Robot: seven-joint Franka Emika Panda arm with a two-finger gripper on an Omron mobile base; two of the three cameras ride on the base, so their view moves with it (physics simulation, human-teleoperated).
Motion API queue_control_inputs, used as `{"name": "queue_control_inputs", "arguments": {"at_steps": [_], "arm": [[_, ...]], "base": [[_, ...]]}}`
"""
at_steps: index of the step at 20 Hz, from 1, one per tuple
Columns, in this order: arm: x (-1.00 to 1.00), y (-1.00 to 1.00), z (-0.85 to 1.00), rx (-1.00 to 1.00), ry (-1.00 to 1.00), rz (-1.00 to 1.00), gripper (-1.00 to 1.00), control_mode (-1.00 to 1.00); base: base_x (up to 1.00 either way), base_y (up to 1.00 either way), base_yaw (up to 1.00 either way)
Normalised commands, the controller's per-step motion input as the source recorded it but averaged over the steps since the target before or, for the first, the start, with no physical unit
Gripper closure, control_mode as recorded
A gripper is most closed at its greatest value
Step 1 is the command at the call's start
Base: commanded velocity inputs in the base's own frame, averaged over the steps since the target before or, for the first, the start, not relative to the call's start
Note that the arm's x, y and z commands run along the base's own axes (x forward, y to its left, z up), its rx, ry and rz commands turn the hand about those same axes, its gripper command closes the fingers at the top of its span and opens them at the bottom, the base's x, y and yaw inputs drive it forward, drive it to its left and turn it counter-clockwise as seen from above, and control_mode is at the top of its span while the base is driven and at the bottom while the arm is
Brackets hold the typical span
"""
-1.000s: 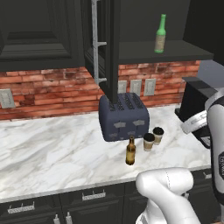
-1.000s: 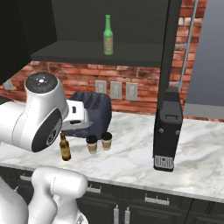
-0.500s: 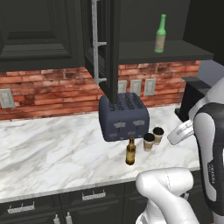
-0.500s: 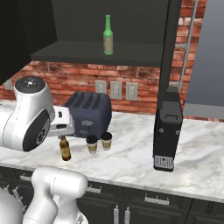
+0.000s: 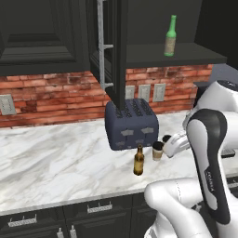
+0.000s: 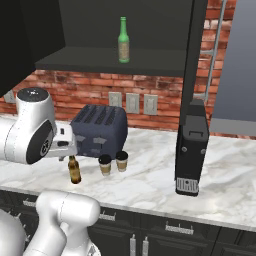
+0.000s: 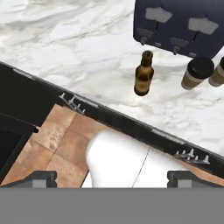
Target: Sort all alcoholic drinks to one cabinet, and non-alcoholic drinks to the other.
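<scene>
Near the front edge: the brown bottle point(image 5: 138, 161) stands up straight on the white marble counter point(image 5: 56, 162), all by itself, nothing touching it.
Claw: the claw point(image 7: 112, 178) hangs up high over the floor and the counter edge, looking down. Its two dark fingertips point(image 7: 40, 178) are far apart, wide open, with nothing between them.
Cups: the two paper cups point(image 6: 113, 162) with dark lids stand side by side, just to the right of the brown bottle and a little farther back.
Toaster: the dark blue toaster point(image 5: 132, 123) sits right behind the brown bottle and the cups.
Black box: a tall black machine point(image 6: 191, 149) stands on the counter, well off to the right of the cups.
Back wall: red bricks with pale wall plugs point(image 6: 132, 103).
Up high: the green bottle point(image 6: 123, 41) stands upright on the shelf of the open dark cabinet point(image 6: 110, 61), well above the toaster.
</scene>
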Motion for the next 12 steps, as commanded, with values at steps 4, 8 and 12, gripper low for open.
{"name": "queue_control_inputs", "arguments": {"at_steps": [4, 8, 12], "arm": [[0.24, 0.12, -0.22, 0.0, 0.0, 0.0, -1.0, -1.0], [0.33, 0.09, -0.23, 0.0, -0.01, -0.03, -1.0, -1.0], [0.28, 0.12, -0.24, -0.01, -0.04, -0.05, -1.0, -1.0]], "base": [[0.0, 0.0, 0.0], [0.0, 0.0, 0.0], [0.0, 0.0, 0.0]]}}
